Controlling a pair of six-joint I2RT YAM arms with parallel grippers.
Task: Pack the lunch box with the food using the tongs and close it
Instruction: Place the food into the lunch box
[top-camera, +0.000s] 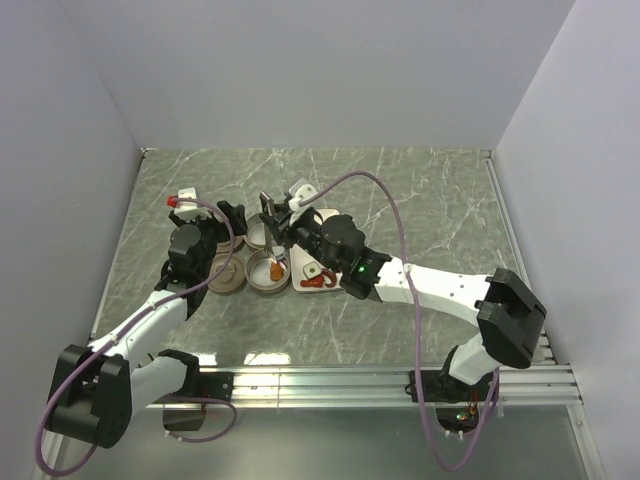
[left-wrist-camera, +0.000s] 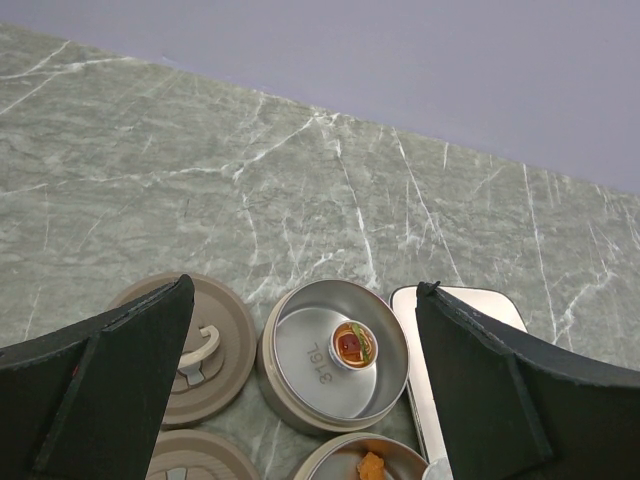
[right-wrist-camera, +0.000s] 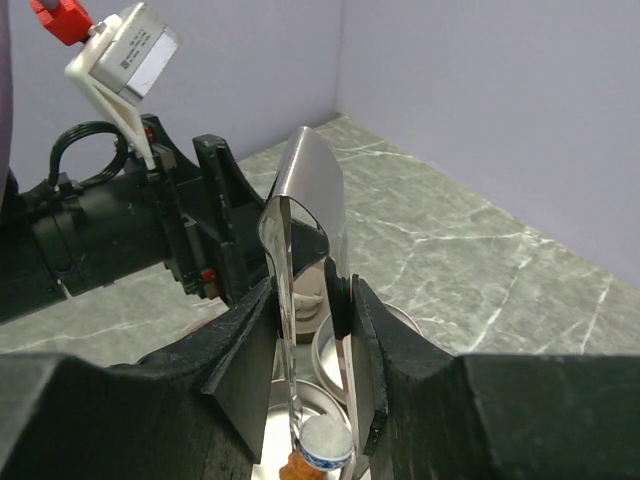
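Observation:
Two round metal lunch box tins stand open. The far tin (left-wrist-camera: 318, 375) holds a small round red-and-orange piece (left-wrist-camera: 355, 345). The near tin (top-camera: 262, 278) holds an orange piece (left-wrist-camera: 372, 466). My right gripper (right-wrist-camera: 310, 330) is shut on the slim metal tongs (right-wrist-camera: 310, 190), which point down over the near tin. The tips of the tongs pinch a white round dish (right-wrist-camera: 325, 447) just above the orange piece (right-wrist-camera: 296, 468). My left gripper (left-wrist-camera: 305, 300) hangs open above the far lid, holding nothing. Its two lids (left-wrist-camera: 205, 345) (left-wrist-camera: 185, 462) lie flat to the left of the tins.
A white rectangular tray (top-camera: 318, 270) with red food (top-camera: 318, 283) on it lies just right of the tins, under my right wrist. In the top view the left gripper (top-camera: 232, 214) and right gripper (top-camera: 288, 228) stand close together over the lunch box.

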